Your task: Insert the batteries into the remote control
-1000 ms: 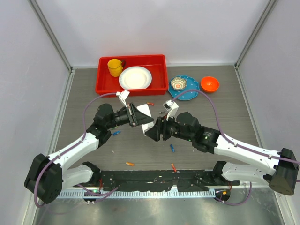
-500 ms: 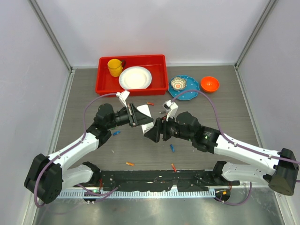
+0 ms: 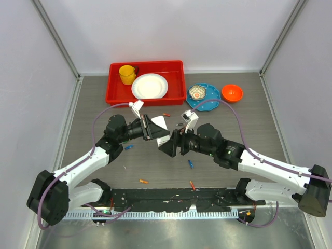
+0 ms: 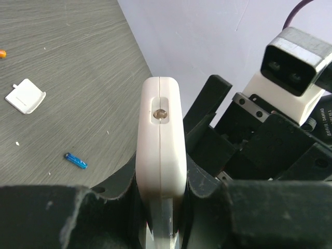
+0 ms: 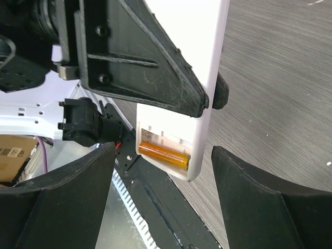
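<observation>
My left gripper point(image 3: 154, 128) is shut on the white remote control point(image 3: 160, 123) and holds it off the table; its pads clamp the remote's two faces point(image 4: 161, 140). In the right wrist view the remote's point(image 5: 207, 57) battery compartment is open, with one orange battery point(image 5: 162, 154) lying in it. My right gripper point(image 3: 166, 147) is open and empty, its jaws standing wide to either side of that open end point(image 5: 163, 174) without touching it. Loose batteries lie on the table: blue ones point(image 3: 191, 164) point(image 3: 128, 147), orange ones point(image 3: 143, 181) point(image 3: 192, 185), a red one point(image 3: 166, 114).
A small white cover point(image 4: 25, 96) and a blue battery point(image 4: 75, 161) lie on the table below the left wrist. A red tray point(image 3: 116, 96) with a yellow cup point(image 3: 126, 74) and white plate point(image 3: 150, 86) stands at the back. A blue plate point(image 3: 207, 104) and orange bowl point(image 3: 232, 93) stand back right.
My right gripper has opened wider at the remote's open end. The left gripper and remote have stayed in place.
</observation>
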Robot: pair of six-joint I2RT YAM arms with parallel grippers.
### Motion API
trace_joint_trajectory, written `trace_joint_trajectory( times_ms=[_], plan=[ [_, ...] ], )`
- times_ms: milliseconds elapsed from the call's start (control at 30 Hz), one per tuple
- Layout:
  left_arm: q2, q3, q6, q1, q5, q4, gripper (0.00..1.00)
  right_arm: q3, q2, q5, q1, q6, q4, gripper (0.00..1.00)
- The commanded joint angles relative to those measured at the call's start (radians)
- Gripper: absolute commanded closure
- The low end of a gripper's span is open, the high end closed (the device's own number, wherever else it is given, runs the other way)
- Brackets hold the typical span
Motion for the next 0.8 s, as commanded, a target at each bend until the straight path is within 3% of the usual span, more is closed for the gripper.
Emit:
trace_joint_trajectory(
  times_ms=[0,200,767],
  plan=[
    [-0.009,0.019,0.019,-0.002,-0.020,0.046,1.00,-0.014,-0.075,0.070,-0.006,0.038,0.108,0.20],
    [-0.017,0.001,0.004,-0.002,-0.061,0.092,1.00,-0.095,-0.130,0.136,-0.009,0.102,0.156,0.20],
    [-0.018,-0.013,-0.038,-0.002,-0.067,0.161,1.00,-0.126,-0.074,0.101,-0.018,0.131,0.208,0.26]
  ],
)
